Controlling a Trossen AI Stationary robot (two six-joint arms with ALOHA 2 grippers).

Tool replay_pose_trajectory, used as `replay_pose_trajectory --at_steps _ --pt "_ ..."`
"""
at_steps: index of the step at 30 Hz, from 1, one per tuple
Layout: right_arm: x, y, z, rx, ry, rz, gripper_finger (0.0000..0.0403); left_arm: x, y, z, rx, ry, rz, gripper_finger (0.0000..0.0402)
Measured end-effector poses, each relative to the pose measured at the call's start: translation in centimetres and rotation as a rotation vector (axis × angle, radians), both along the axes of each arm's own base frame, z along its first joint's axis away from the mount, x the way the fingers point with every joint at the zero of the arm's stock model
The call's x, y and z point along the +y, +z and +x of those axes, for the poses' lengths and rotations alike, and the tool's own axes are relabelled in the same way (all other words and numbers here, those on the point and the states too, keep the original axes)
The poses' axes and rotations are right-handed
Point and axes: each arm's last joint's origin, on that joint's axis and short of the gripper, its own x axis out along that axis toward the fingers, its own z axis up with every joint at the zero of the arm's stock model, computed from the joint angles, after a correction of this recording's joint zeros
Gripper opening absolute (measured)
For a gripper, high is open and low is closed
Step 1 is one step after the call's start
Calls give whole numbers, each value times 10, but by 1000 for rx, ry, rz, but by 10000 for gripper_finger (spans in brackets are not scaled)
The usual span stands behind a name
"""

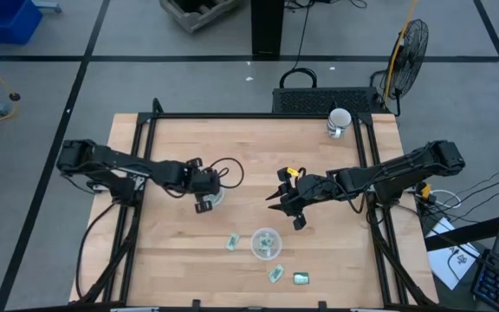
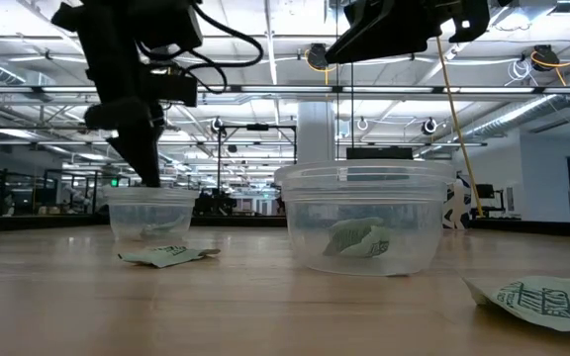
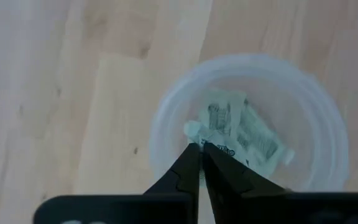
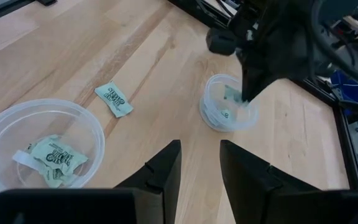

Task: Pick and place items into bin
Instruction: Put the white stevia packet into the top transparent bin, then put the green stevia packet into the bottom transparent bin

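Observation:
Several light-green packets show. Some lie in a clear cup (image 1: pixel 266 243), also seen in the low view (image 2: pixel 364 218). Others lie in a second clear cup (image 1: pixel 217 198) under my left gripper. Three lie flat on the table (image 1: pixel 231 243) (image 1: pixel 275 274) (image 1: pixel 301 278). My left gripper (image 3: pixel 201 148) is shut and points down into the second cup (image 3: pixel 247 130), its tips at rim height (image 2: pixel 152 181), above the packets (image 3: pixel 241 134) on the cup's bottom. My right gripper (image 4: pixel 201 165) is open and empty, raised above the table's middle (image 1: pixel 284 204).
A white mug (image 1: pixel 339 121) stands at the table's far right corner. A black frame (image 1: pixel 145 130) runs along the table's edges. One loose packet (image 4: pixel 114 98) lies between the two cups. Bare wood (image 1: pixel 189 260) shows at the near left.

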Motion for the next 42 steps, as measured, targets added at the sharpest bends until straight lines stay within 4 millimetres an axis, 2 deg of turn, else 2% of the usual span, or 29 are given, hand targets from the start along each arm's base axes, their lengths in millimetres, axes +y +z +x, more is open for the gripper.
replay_pose_trajectory --at_steps 4,9,14,19,25,30,37,42 --pt "0 0 0 2 0 2 105 -1 -11 5 32 -2 -7 46" --pt "0 -1 0 6 -1 1 104 -2 -23 9 74 17 -34 52" --pt "0 -1 -1 17 -1 0 104 -2 -24 9 78 26 -5 53" --pt "0 -2 -1 20 -1 -1 105 -3 -8 9 19 11 25 53" --pt "0 -2 -1 30 -19 34 104 -12 27 15 -138 -31 14 53" --pt "5 -15 -12 218 -154 258 104 -15 43 21 -269 -119 7 53" --pt "41 -27 -38 587 -131 612 104 -12 42 29 -288 -223 70 53" --pt "67 -33 -50 686 -130 651 104 -6 44 31 -317 -209 87 53"
